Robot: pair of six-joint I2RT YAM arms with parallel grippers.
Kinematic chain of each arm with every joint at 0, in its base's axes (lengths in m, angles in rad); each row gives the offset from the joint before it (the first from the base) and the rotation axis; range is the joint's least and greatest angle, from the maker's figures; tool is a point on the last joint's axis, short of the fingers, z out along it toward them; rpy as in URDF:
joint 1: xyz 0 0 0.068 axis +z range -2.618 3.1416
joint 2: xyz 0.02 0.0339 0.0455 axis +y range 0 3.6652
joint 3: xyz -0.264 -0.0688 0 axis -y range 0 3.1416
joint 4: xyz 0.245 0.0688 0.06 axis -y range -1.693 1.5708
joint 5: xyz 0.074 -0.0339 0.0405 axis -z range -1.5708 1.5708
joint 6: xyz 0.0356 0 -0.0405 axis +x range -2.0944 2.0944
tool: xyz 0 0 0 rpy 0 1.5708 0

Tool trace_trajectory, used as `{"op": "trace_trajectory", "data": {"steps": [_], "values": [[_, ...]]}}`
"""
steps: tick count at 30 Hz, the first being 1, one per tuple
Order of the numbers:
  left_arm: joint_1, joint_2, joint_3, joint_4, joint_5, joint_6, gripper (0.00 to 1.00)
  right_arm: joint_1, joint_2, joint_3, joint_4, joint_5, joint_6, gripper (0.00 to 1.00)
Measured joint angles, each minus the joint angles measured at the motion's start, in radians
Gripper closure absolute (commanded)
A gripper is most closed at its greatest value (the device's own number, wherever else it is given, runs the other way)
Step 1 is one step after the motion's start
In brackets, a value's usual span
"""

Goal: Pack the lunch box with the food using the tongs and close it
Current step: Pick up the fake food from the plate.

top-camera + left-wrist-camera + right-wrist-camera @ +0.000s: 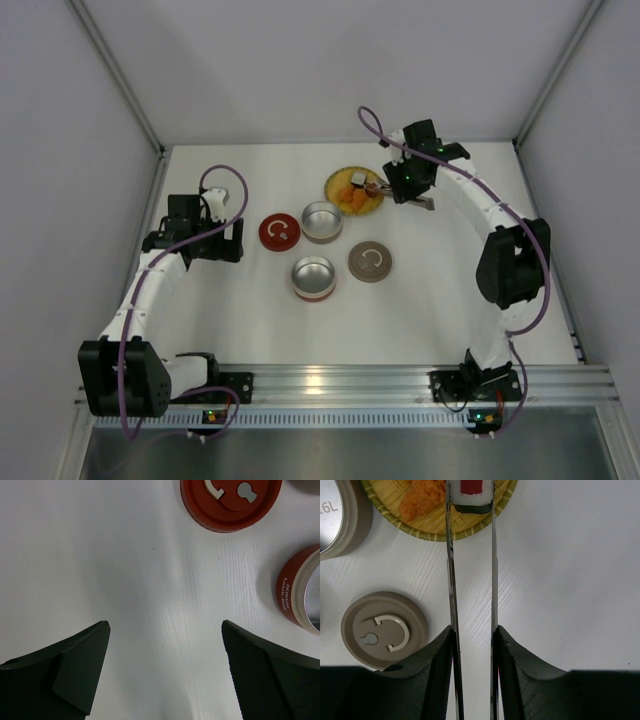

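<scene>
My right gripper [473, 630] is shut on the slim silver tongs [453, 580], whose two arms run forward from between its fingers. The tong tips pinch a white cube with a dark wrap and red top [470, 495] over the yellow woven plate [435, 527]. Orange chunks of food [422, 497] lie on that plate [333, 186]. From above, the right gripper [400, 185] sits at the plate's right side. Two round lunch box tins stand open, a grey one [321, 222] and a red one [313, 277]. My left gripper [165, 625] hangs open over bare table.
A red lid [279, 232] lies left of the grey tin and a brown lid [370, 261] right of the red tin. The red lid [230, 502] and the red tin [300, 592] show ahead of my left fingers. White walls enclose the table.
</scene>
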Motion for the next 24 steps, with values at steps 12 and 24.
{"op": "trace_trajectory", "data": {"steps": [12,24], "values": [[0.0,-0.001,-0.001,0.001,-0.007,0.0,0.02,0.0,-0.052,0.0,-0.001,-0.047,0.005,1.0],[0.0,-0.001,-0.001,0.0,0.017,0.018,0.02,0.062,-0.142,0.004,-0.014,-0.19,-0.02,1.0]]}}
